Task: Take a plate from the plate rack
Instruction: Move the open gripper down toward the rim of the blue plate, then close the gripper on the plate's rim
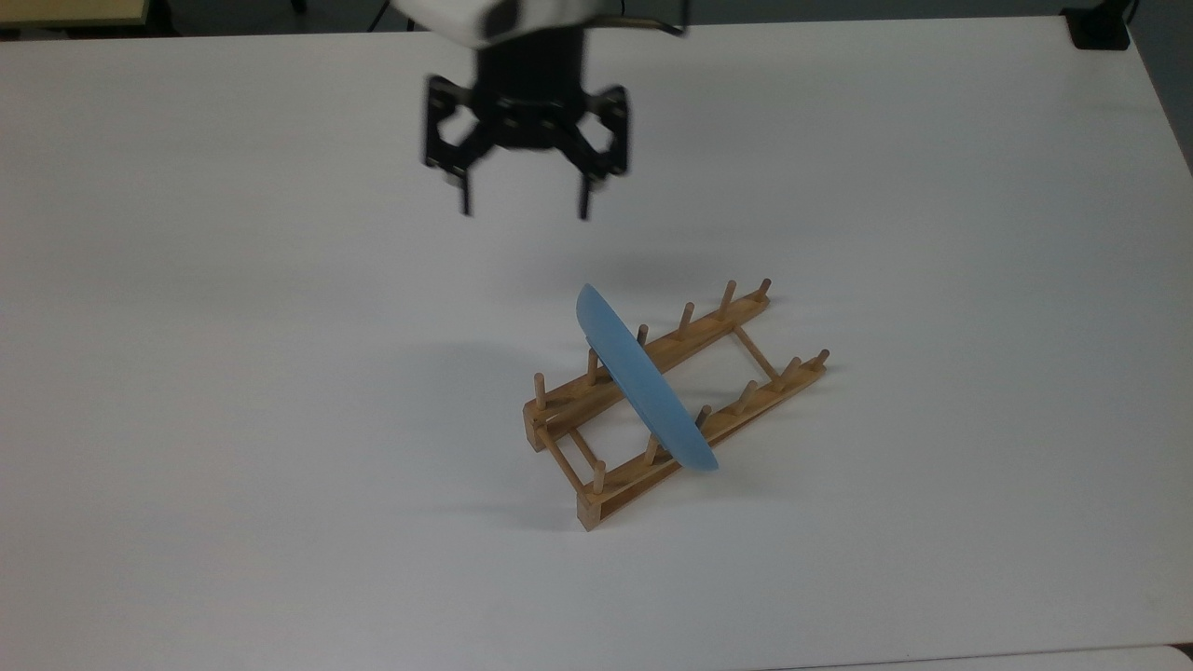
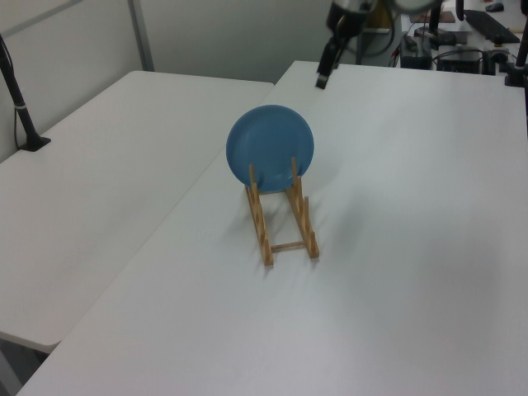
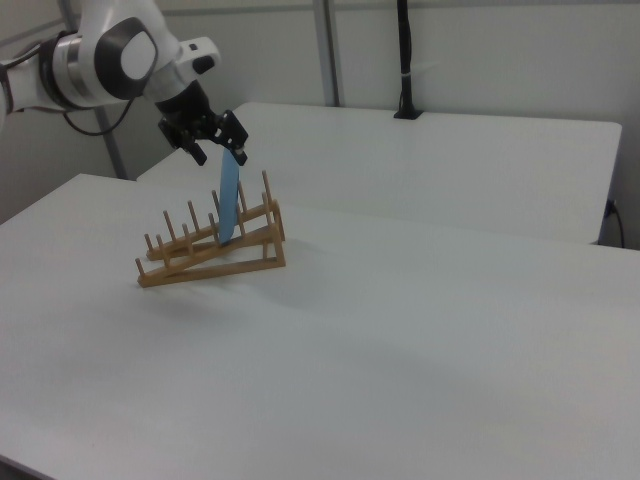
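The light-blue plate point(image 1: 641, 380) stands on edge between the pegs of the small wooden plate rack point(image 1: 746, 399), near the rack's lower-left end in the top view. In the left view the plate point(image 2: 271, 147) shows its round face above the rack point(image 2: 262, 227). My gripper point(image 1: 524, 212) hangs in the air above the white table, open and holding nothing, up and to the left of the plate in the top view. In the right view the gripper point(image 3: 220, 157) hovers just above the plate's point(image 3: 229, 210) top edge, over the rack point(image 3: 220, 262).
The rack sits on a wide white table point(image 1: 280, 373). A second white table point(image 2: 99, 165) adjoins it and carries a black post point(image 2: 16, 99). A black base point(image 1: 1100, 28) sits at the top view's upper right corner.
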You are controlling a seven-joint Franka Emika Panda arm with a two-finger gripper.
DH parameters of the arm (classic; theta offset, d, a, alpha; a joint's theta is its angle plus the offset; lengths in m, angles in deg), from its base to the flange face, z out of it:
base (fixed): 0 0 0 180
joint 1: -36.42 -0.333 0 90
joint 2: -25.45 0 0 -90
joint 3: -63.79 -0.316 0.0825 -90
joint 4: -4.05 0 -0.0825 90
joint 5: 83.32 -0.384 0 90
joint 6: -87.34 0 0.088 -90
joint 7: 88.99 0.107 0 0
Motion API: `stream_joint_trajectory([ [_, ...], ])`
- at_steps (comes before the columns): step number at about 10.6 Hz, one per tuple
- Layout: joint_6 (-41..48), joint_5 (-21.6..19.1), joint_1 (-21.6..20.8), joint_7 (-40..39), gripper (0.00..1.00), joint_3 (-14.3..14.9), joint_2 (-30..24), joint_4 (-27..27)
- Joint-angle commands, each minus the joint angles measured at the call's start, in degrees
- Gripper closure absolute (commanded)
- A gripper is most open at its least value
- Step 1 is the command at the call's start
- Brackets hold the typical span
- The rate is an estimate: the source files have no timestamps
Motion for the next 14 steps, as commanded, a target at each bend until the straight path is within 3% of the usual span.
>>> stream_joint_trajectory([
  [1, -3.73, 10.07, -8.21, 7.62, 0.12, 1.6, 3.42, 2.65],
  [3, -4.52, 19.57, -12.62, 14.66, 0.17, 3.72, 6.31, 3.35],
  [6, -8.3, 29.86, -12.99, 23.46, 0.29, 3.64, 9.49, 4.41],
  [10, -8.57, 32.69, -12.56, 24.01, 0.4, 3.46, 10.89, 4.33],
  [13, -10.76, 34.28, -12.03, 24.01, 0.67, 3.46, 11.51, 4.24],
  [14, -11.03, 34.55, -11.77, 24.01, 0.7, 3.37, 11.51, 4.24],
])
